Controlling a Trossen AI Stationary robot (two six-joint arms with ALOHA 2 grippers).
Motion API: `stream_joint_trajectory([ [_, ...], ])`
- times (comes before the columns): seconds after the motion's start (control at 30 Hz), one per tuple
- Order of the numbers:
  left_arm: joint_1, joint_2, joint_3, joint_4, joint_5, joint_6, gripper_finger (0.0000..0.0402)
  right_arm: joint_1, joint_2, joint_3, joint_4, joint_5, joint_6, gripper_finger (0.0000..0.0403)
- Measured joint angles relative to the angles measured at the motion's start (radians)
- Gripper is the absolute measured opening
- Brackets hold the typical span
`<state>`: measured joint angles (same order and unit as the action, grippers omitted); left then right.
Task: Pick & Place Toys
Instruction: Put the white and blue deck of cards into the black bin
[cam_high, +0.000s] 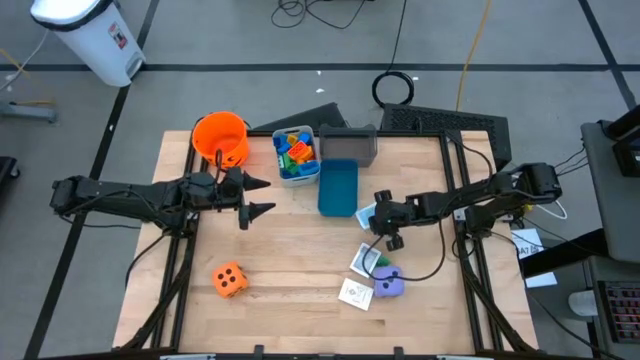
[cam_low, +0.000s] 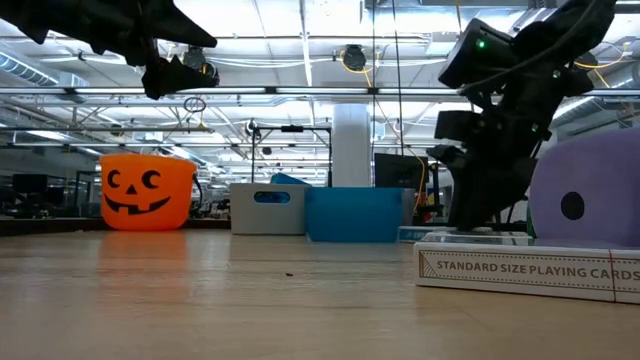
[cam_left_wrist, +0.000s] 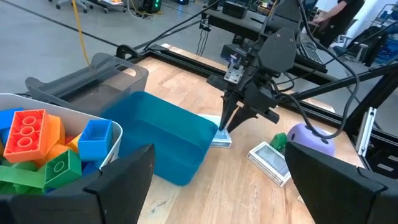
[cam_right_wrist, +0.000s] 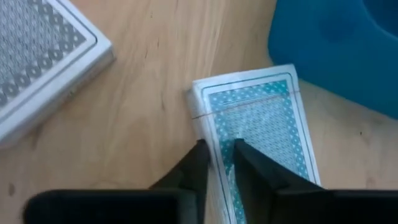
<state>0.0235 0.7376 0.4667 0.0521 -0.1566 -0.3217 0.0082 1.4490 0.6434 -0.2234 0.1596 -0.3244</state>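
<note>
Teal card deck nipped by narrow right tool, left tool wide in high view.

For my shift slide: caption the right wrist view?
Right gripper pinching the edge of a teal-backed card deck beside the blue bin.

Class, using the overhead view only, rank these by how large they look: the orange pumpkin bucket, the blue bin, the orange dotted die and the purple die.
1. Blue bin, the longest shape.
2. Orange pumpkin bucket, slightly smaller.
3. Orange dotted die.
4. Purple die, close in size to the orange die and partly covered by a cable, so the last two places are uncertain.
</note>
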Motion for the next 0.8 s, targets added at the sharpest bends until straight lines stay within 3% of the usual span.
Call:
stream_joint_trajectory([
  [0.17, 0.000, 0.000, 0.000, 0.000, 0.000, 0.000, 0.0365, 0.000, 0.000, 0.000, 0.001, -0.004, 0.023, 0.0006],
  [0.5, 0.000, 0.000, 0.000, 0.000, 0.000, 0.000, 0.0365, 0.040, -0.033, -0.015, 0.032, 0.046, 0.029, 0.0000],
  [0.8, 0.000, 0.000, 0.000, 0.002, 0.000, 0.000, 0.0365, 0.126, -0.199, -0.016, 0.032, 0.073, 0.102, 0.0001],
])
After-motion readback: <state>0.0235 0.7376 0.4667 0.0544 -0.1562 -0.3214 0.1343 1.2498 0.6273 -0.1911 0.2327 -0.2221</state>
